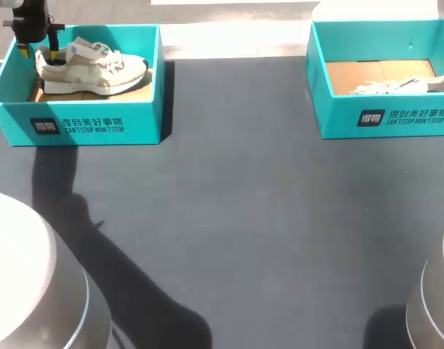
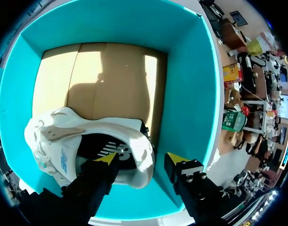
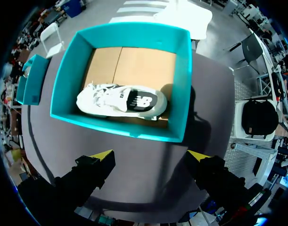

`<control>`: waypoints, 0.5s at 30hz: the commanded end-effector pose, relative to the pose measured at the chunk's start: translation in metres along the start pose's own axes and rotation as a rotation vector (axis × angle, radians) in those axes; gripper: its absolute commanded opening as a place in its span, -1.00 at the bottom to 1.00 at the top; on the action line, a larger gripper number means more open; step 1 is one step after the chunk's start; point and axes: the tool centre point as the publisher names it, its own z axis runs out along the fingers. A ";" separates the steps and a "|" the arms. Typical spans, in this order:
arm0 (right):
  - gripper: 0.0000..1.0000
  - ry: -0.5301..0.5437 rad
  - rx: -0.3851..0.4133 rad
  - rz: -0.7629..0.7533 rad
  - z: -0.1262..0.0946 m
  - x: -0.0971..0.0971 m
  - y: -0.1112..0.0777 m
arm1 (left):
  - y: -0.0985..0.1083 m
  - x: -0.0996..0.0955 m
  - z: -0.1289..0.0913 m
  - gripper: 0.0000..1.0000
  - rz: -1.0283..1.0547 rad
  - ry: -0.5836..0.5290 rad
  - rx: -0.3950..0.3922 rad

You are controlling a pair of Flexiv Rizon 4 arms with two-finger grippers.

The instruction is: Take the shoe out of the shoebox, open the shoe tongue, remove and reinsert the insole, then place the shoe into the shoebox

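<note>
Shoe: the cream-and-white lace-up sneaker (image 1: 91, 67) stands on its sole inside the left teal cardboard shoebox (image 1: 91, 125), heel toward the box's left end. It is not yet lifted out.
Left gripper: the left gripper (image 2: 141, 158) is down in the box at the heel with its fingers apart. One yellow tip is over the black insole inside the collar, the other outside, between heel and teal wall. Nothing is clamped.
Right gripper: the right gripper (image 3: 151, 155) hangs wide open and empty over the dark grey table (image 1: 236, 218). It is short of the second teal cardboard shoebox (image 3: 111, 125), where a second white sneaker (image 3: 106, 101) lies.
Risk, shallow pinch: closing on only the soft edge of the collar would likely let the shoe slip free on the lift.
Risk, box wall: the outer finger sits near the wall, so it may catch it and drag or raise the box.
Risk, insole: the inner finger could trap the insole against the collar and pull it askew too early.
Risk, toe droop: held by the heel alone, the toe probably hangs and may snag the rim.
Risk, loose box: the right gripper is well apart, so nothing steadies the box.
</note>
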 end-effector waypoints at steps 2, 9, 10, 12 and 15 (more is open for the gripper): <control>1.00 -0.001 -0.003 0.001 0.000 0.001 -0.001 | 0.011 0.000 0.012 0.29 0.006 0.007 0.024; 1.00 -0.001 -0.003 0.001 0.000 0.001 -0.001 | 0.015 0.001 0.023 0.27 0.005 0.002 0.033; 1.00 -0.001 -0.003 0.001 0.000 0.001 -0.001 | 0.015 0.001 0.025 0.25 0.004 0.001 0.036; 1.00 -0.001 -0.003 0.001 0.000 0.001 -0.001 | 0.015 0.001 0.027 0.20 0.005 -0.002 0.042; 1.00 -0.001 -0.003 0.001 0.000 0.001 -0.001 | 0.015 0.000 0.032 0.15 0.009 -0.005 0.056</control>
